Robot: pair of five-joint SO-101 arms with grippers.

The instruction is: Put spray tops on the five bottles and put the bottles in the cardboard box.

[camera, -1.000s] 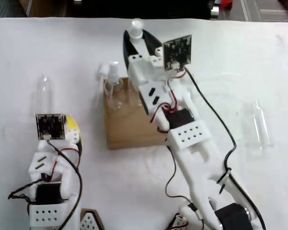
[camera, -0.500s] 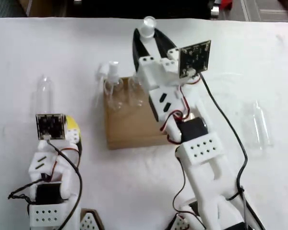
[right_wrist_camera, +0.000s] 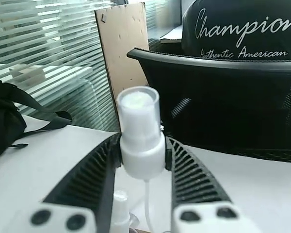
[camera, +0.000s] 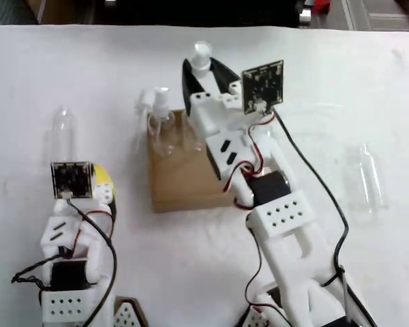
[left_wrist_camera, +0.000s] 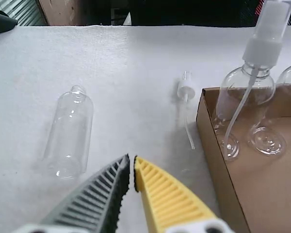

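My right gripper [right_wrist_camera: 141,145] is shut on a white spray top [right_wrist_camera: 138,116] and holds it upright. In the high view this spray top [camera: 202,54] hangs just past the far edge of the cardboard box [camera: 184,180]. Two clear bottles stand in the box. One bottle [camera: 161,129] wears a spray top; the other bottle [camera: 191,135] is bare and partly hidden by the arm. My left gripper [left_wrist_camera: 132,164] is shut on nothing, low over the table. Beyond it, a clear bottle [left_wrist_camera: 70,131] lies on its side. A loose spray top [left_wrist_camera: 185,92] lies beside the box [left_wrist_camera: 211,141].
Another bare bottle [camera: 370,178] lies on the white cloth at the right. The left arm [camera: 71,231] rests at the near left corner. A black chair back [right_wrist_camera: 223,97] stands behind the table's far edge.
The right gripper swung right with the spray top, then came back left and lower toward the box's far edge. The left arm stayed still.
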